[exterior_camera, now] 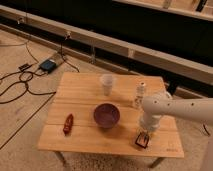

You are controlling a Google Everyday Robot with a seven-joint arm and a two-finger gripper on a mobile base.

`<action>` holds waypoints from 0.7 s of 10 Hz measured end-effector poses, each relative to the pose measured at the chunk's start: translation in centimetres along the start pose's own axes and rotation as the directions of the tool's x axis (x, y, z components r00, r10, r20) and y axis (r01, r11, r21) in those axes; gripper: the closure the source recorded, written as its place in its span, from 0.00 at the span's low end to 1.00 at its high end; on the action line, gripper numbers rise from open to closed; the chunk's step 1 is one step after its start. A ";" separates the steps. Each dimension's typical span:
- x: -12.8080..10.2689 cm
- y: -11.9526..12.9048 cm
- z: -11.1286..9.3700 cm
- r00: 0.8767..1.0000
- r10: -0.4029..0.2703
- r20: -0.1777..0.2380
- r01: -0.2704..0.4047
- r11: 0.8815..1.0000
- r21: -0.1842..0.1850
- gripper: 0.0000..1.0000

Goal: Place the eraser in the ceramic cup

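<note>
In the camera view, the only one you have, the gripper (143,136) is down at the front right corner of the desk (85,142), hanging from the white arm (180,107) that reaches in from the right. The fingers are almost closed above the eraser (141,143), so you have no pinch on it. It looks to be lying on the wood rather than lifted, though you cannot tell that for certain from here. The eraser sits directly under the fingers, with no offset to correct. Its long axis seems to run roughly front to back, and the fingers would close across its short width.

What the carry turns on is where the ceramic cup (107,83) lies from the fingers. It stands upright toward the back of the desk, up and to the left of your gripper and well apart from it. The purple bowl (106,115) sits just in front of the cup, and the small clear bottle (140,95) stands to the cup's right, just behind the arm's wrist. A straight diagonal line to the cup probably runs between those two, so once you hold the eraser, lift clear first, then carry. The dark-red item (68,123) at the front left is out of your way.
</note>
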 end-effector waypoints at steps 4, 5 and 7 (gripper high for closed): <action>-0.7 -0.1 -3.2 0.999 -0.025 0.025 0.024 0.999 0.040 1.00; -1.1 0.3 -4.1 0.999 -0.038 0.036 0.036 0.998 0.047 1.00; -2.1 2.4 -7.0 0.993 -0.097 0.071 0.093 0.993 0.066 1.00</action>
